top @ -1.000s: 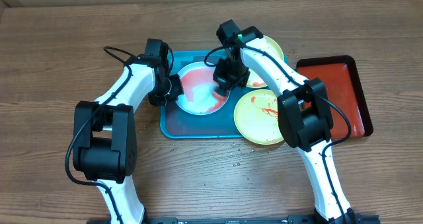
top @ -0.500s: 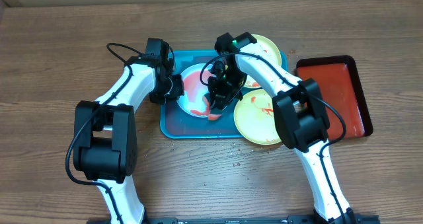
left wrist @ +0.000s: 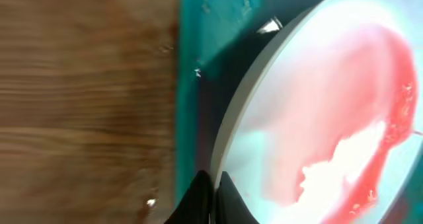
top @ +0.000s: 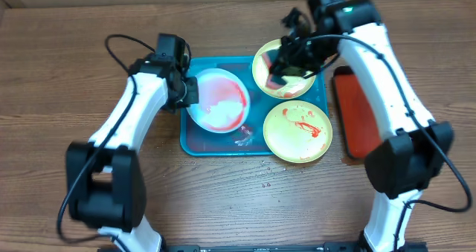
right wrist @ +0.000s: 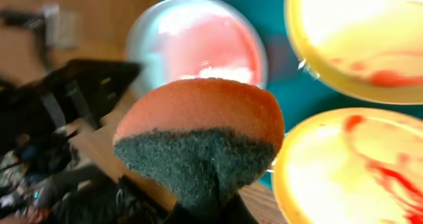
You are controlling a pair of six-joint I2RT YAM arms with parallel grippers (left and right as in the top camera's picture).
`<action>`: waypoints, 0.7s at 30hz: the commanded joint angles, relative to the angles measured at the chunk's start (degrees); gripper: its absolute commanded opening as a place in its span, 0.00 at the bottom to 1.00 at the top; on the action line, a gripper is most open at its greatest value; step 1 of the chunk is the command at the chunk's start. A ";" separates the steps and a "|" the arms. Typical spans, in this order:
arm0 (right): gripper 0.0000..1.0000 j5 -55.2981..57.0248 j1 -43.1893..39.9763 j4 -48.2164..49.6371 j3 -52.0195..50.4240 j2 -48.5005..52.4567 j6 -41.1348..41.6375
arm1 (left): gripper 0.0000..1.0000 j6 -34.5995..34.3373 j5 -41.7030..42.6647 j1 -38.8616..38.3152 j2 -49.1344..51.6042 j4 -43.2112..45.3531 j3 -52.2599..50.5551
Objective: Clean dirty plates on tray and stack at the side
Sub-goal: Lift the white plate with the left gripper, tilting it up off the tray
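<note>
The light blue plate, smeared with red sauce, is held up over the left of the turquoise tray. My left gripper is shut on its left rim, which the left wrist view shows up close with the plate. Two yellow-green plates with red smears sit on the tray's right, one far and one near. My right gripper is shut on an orange sponge with a dark scrub side and holds it over the far yellow-green plate.
A dark red tray lies right of the turquoise tray, partly under my right arm. Red sauce bits lie on the tray floor near its front. Wooden table all around. My left arm shows in the right wrist view.
My right gripper has carried the sponge off the light blue plate, back and right to over the far yellow-green plate. The left gripper keeps its hold on the blue plate's rim.
</note>
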 commanded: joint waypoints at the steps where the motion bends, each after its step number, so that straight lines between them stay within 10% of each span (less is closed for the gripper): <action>1: 0.04 2.73 -2.36 -0.20 0.57 -1.11 -0.92 | 0.04 1.55 -7.02 -1.40 -6.97 -0.85 1.92; 21: 0.04 7.96 -7.67 -2.27 0.55 -1.11 -0.87 | 0.04 -12.28 -65.46 -25.68 -12.57 -5.88 1.86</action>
